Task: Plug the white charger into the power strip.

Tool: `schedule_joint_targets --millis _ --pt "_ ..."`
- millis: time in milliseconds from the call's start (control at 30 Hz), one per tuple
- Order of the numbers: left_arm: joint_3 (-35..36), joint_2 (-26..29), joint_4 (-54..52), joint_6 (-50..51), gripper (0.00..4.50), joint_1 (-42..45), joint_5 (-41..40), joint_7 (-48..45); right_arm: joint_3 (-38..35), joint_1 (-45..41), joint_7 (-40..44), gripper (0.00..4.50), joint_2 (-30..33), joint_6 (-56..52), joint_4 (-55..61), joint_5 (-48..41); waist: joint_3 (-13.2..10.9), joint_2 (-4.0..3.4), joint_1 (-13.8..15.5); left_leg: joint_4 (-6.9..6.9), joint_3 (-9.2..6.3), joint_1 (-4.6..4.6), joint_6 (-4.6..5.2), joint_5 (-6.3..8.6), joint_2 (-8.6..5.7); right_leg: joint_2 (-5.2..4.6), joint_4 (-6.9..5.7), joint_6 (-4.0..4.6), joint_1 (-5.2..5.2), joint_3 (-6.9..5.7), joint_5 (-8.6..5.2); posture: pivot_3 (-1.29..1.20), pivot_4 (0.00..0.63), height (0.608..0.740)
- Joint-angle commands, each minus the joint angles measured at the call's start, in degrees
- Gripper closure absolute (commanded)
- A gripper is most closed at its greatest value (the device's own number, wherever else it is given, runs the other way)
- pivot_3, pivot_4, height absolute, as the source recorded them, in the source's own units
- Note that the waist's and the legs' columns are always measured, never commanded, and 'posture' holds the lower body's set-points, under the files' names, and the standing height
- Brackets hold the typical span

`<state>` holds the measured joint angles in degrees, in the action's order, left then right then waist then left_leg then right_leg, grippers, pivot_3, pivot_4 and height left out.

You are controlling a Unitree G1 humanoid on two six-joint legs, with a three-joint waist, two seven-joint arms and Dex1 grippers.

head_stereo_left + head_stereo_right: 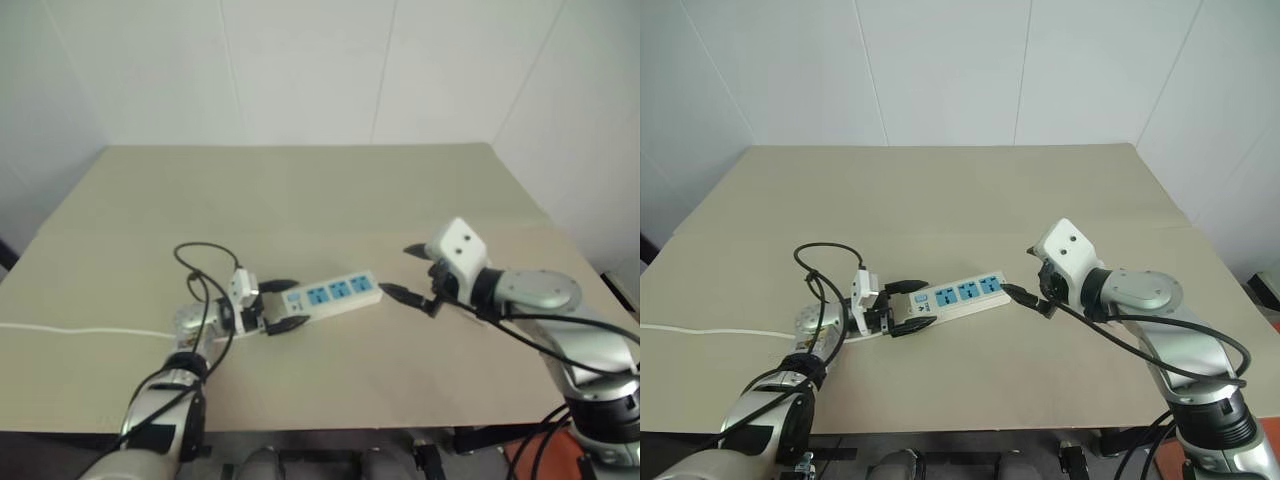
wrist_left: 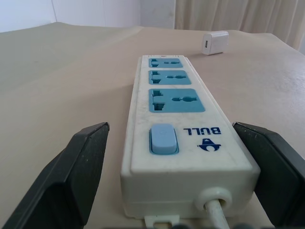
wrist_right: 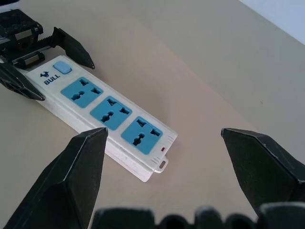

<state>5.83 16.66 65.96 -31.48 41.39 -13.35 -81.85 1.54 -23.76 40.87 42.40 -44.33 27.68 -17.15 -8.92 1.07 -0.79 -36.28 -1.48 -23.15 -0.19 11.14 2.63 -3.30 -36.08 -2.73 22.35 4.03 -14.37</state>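
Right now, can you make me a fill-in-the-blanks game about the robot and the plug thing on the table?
1. The power strip has ___ blue sockets.
2. The left gripper has one black finger on each side of the strip's ___ end.
3. The right gripper hangs open over the table and holds ___.
4. The white charger lies beyond the strip's ___ end.

Missing words: three; switch; nothing; far
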Motion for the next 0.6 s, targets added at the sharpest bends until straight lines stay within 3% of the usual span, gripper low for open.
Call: schedule_joint_targets --millis 33,67,100,200,333,467,600 --pt "0.3 -0.3 0.3 0.4 0.83 0.6 0.0 -1.2 -1.3 -0.3 -0.8 0.0 0.6 -0.4 1.7 -0.2 0.0 0.0 0.0 0.0 0.0 0.0 0.0 0.0 0.0 0.0 0.0 0.0 0.0 0.0 0.0 0.0 0.15 0.74" --pt "0.1 -0.1 0.3 0.4 1.18 0.6 0.4 -1.1 -1.4 -0.4 -0.8 0.0 0.8 -1.1 1.8 -0.4 0.0 0.0 0.0 0.0 0.0 -0.01 0.0 0.0 0.0 0.0 0.0 0.0 0.0 0.0 0.0 0.0 0.15 0.74" --pt "-0.3 0.1 0.2 0.4 1.25 0.6 0.9 -1.2 -1.7 -0.6 -0.7 0.0 1.0 -1.9 1.8 -0.7 0.0 0.0 0.1 0.0 0.0 -0.01 0.0 0.0 0.0 0.0 0.0 0.0 0.0 0.0 0.0 0.0 0.15 0.74" --pt "-1.9 1.2 0.2 -0.6 1.25 0.6 2.9 -1.8 -2.3 -2.4 0.7 0.0 3.7 -5.6 1.6 -1.5 0.0 0.0 0.1 -0.01 0.0 -0.02 0.0 0.0 -0.01 -0.01 0.01 0.0 0.0 0.0 0.0 0.0 0.15 0.74" --pt "-2.8 1.6 0.2 -1.8 1.25 0.8 4.2 -1.2 0.6 -7.3 5.2 0.0 12.3 -11.2 -1.3 -1.1 0.0 -0.01 0.0 0.0 0.01 -0.01 0.0 0.0 -0.01 -0.01 0.01 0.0 0.02 0.01 0.0 0.0 0.15 0.74" --pt "-4.0 1.7 0.0 -3.2 1.25 1.4 5.3 -1.6 11.1 -17.1 12.4 0.0 20.6 -12.0 -14.5 4.6 0.0 -0.01 -0.1 0.04 0.01 0.11 0.0 0.0 0.03 0.0 0.05 0.02 -0.04 0.0 0.0 0.0 0.15 0.74" --pt "-4.4 1.8 -0.6 -2.5 1.25 1.7 4.5 -4.2 21.8 -27.7 21.4 0.0 21.3 -9.5 -27.8 10.7 0.0 -0.02 -0.2 0.02 0.08 0.02 0.0 0.0 0.02 -0.02 0.08 0.02 0.06 0.05 0.0 0.0 0.15 0.74"
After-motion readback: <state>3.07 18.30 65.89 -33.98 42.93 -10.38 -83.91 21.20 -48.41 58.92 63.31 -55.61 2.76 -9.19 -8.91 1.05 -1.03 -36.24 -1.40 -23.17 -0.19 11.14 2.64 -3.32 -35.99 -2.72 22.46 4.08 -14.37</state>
